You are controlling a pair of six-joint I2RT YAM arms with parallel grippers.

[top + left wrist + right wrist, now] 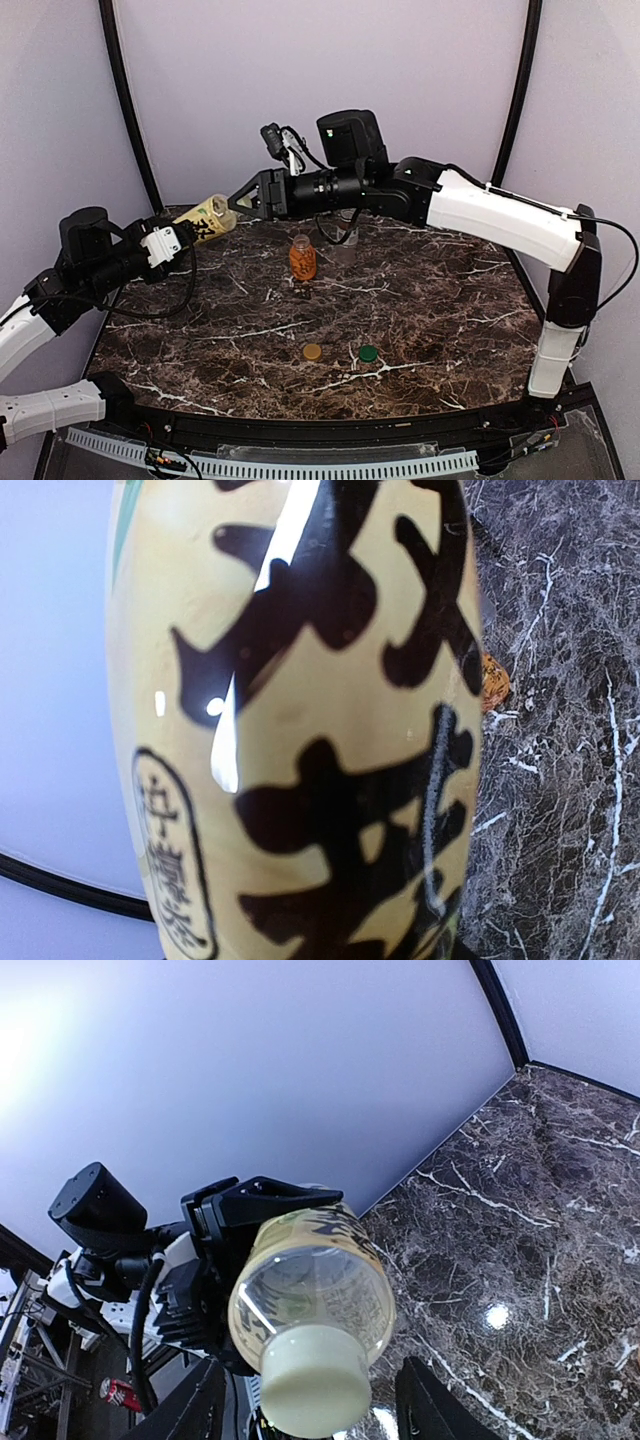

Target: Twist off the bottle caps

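Observation:
My left gripper [198,226] is shut on the yellow-labelled bottle [207,217] and holds it above the table's far left, tilted with its neck toward the right arm. The label fills the left wrist view [300,730]. In the right wrist view the bottle [310,1290] points at the camera, its pale cap [310,1382] still on. My right gripper [236,202] is open, its fingers [190,1405] standing either side of the cap with gaps. The short orange bottle [302,259] stands uncapped mid-table. A clear-looking bottle [340,237] stands behind it, partly hidden by the right arm.
An orange cap [312,351] and a green cap [368,353] lie loose on the dark marble table [450,320] toward the front. The right arm stretches across the back of the table. A flat wall closes the back.

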